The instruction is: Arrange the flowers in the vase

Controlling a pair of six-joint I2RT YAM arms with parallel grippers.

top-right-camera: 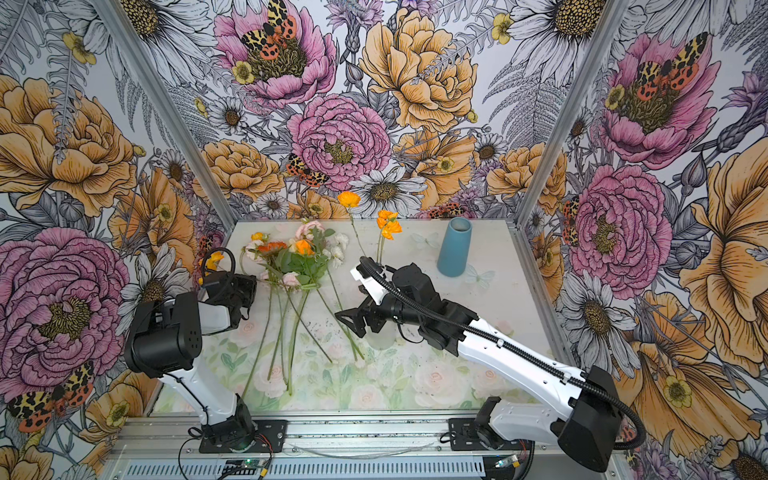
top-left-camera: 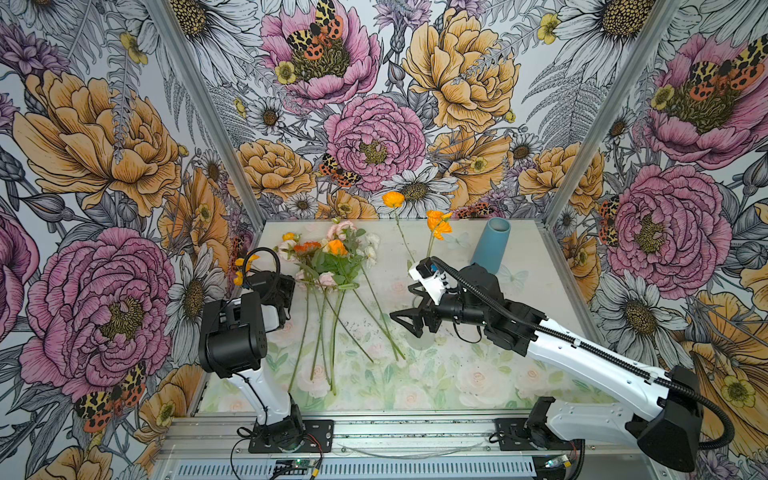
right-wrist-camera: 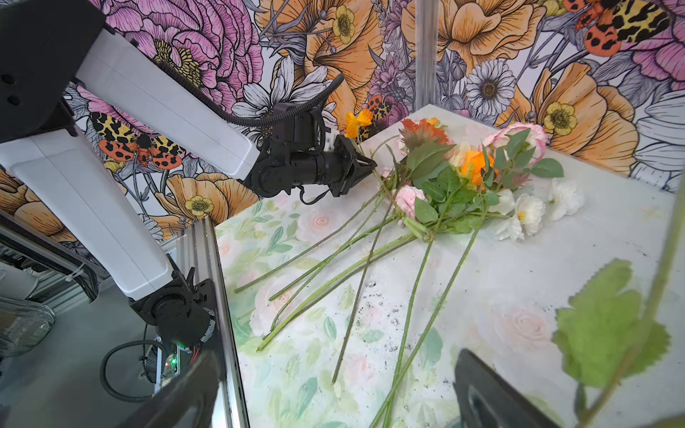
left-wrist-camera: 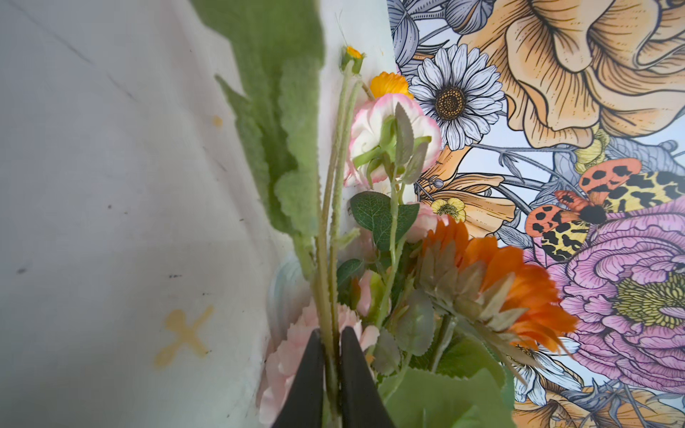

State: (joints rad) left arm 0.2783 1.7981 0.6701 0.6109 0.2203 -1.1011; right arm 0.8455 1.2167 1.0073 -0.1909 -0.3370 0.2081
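so the flowers (top-left-camera: 332, 262) are lying flat on the counter (top-left-camera: 478, 374), well left of the blue vase (top-left-camera: 492, 245), stems fanned out. left tool (left-wrist-camera: 331, 331) is on the bunch's far side from the vase, pinched tight on two thin fuzzy stems (left-wrist-camera: 335, 222). right tool (top-left-camera: 406, 324) is spread wide with nothing in it, between bunch and vase, two orange poppies (top-left-camera: 438, 222) upright just left of the vase

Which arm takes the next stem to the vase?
Right. The left fingers pinch a fuzzy green stem; the right fingers stand open and empty above the loose flowers.
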